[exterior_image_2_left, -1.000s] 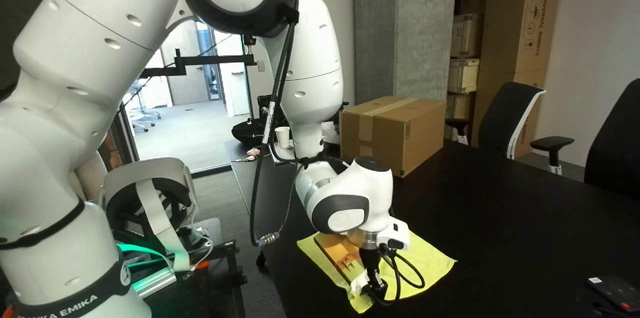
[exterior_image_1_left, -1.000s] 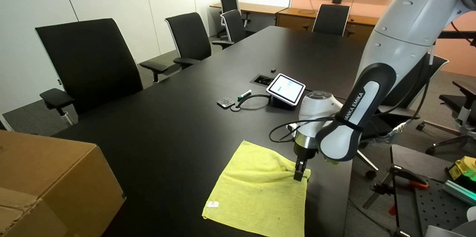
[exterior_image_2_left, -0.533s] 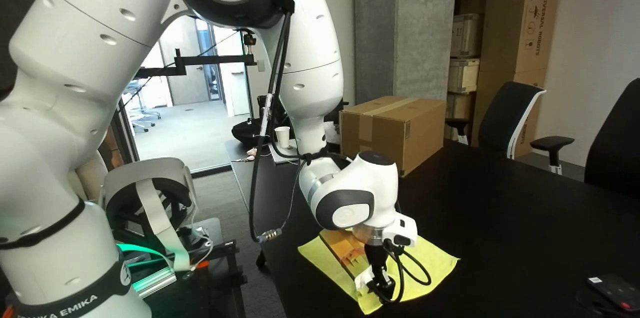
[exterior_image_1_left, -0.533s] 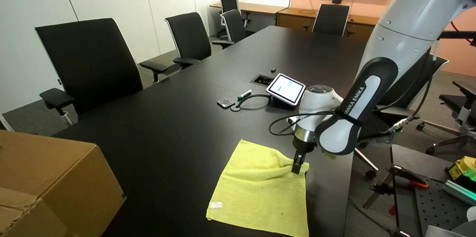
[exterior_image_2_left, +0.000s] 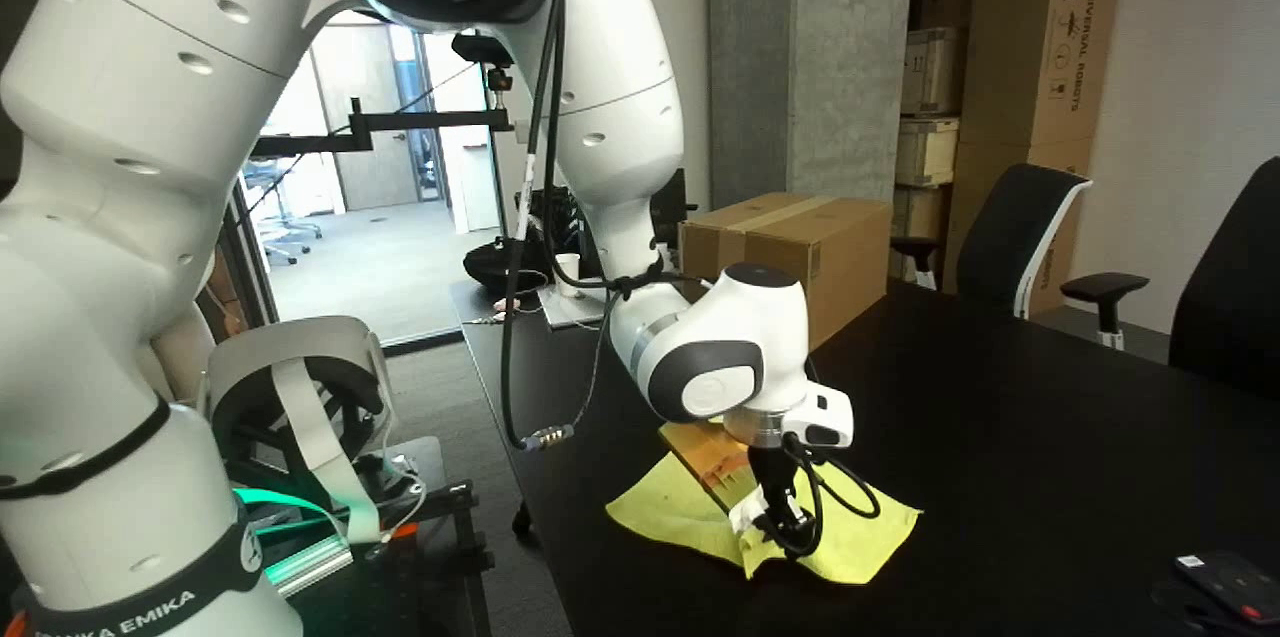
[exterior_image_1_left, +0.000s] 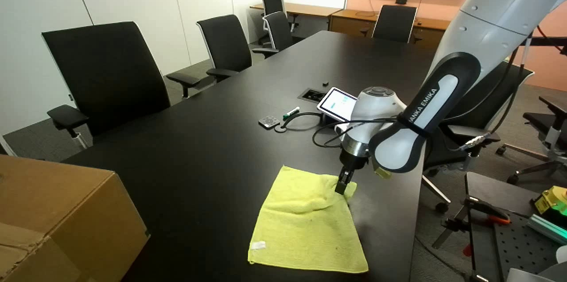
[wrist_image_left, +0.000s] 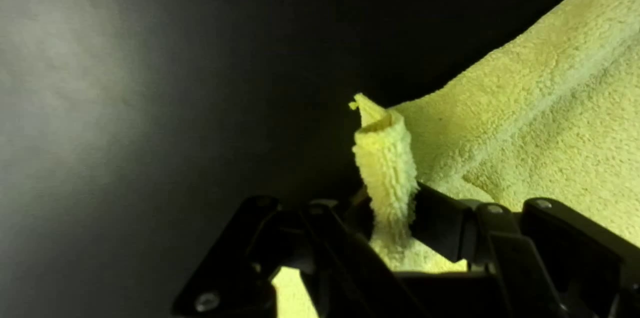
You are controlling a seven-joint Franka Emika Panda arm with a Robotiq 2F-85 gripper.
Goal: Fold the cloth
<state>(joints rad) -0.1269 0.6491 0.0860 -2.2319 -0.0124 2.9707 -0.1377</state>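
Note:
The yellow-green cloth (exterior_image_1_left: pixel 310 237) lies on the dark table, mostly flat, with wrinkles near its far right part. It also shows in an exterior view (exterior_image_2_left: pixel 665 507), partly behind the wrist. My gripper (exterior_image_1_left: pixel 341 187) is at the cloth's far right corner and low over the table. It also shows in an exterior view (exterior_image_2_left: pixel 788 532). In the wrist view the gripper (wrist_image_left: pixel 389 213) is shut on a bunched piece of the cloth (wrist_image_left: pixel 500 123). The pinched end sticks up rolled between the fingers. The rest of the cloth spreads to the right and beneath the gripper.
A cardboard box (exterior_image_1_left: pixel 75 224) stands on the table beyond the cloth's tag side. A tablet on a stand (exterior_image_1_left: pixel 337 104), a green marker (exterior_image_1_left: pixel 291 113) and a small square pad (exterior_image_1_left: pixel 269 122) lie farther back. A dark remote (exterior_image_2_left: pixel 1235 585) lies near the table's front. Chairs surround the table.
The gripper has moved back and left in an exterior view, dragging the held corner with it. The cloth's right edge now slants inward and its near right corner shows. The hold stays shut.

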